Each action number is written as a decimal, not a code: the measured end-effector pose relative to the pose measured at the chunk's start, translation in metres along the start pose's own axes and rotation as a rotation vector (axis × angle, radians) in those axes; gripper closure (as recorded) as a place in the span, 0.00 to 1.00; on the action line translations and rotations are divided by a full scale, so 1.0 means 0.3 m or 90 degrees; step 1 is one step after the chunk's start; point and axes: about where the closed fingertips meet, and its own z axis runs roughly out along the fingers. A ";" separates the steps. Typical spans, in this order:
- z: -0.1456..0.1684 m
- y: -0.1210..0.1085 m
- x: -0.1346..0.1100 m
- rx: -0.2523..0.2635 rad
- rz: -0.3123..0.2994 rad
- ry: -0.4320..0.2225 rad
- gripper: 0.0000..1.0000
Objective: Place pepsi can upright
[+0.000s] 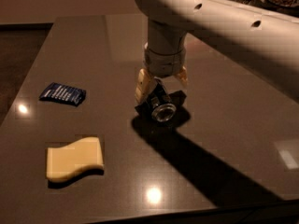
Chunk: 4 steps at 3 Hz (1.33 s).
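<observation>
Dark-blue crinkled packet (62,93) lies at the left of the glossy brown worktop (88,45), with a pale yellow sponge (74,158) nearer. Right of them, mid-worktop, the pincer (161,88) is closing around the pepsi can (161,107), which is tilted, its silver end facing near.
</observation>
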 end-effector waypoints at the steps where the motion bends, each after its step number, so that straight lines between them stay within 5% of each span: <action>1: -0.014 0.003 -0.020 0.011 -0.012 -0.007 0.50; 2: -0.091 0.016 -0.026 0.014 -0.062 -0.050 0.81; 3: -0.154 0.016 -0.053 0.003 -0.140 -0.115 1.00; 4: -0.213 -0.003 -0.061 -0.045 -0.225 -0.243 1.00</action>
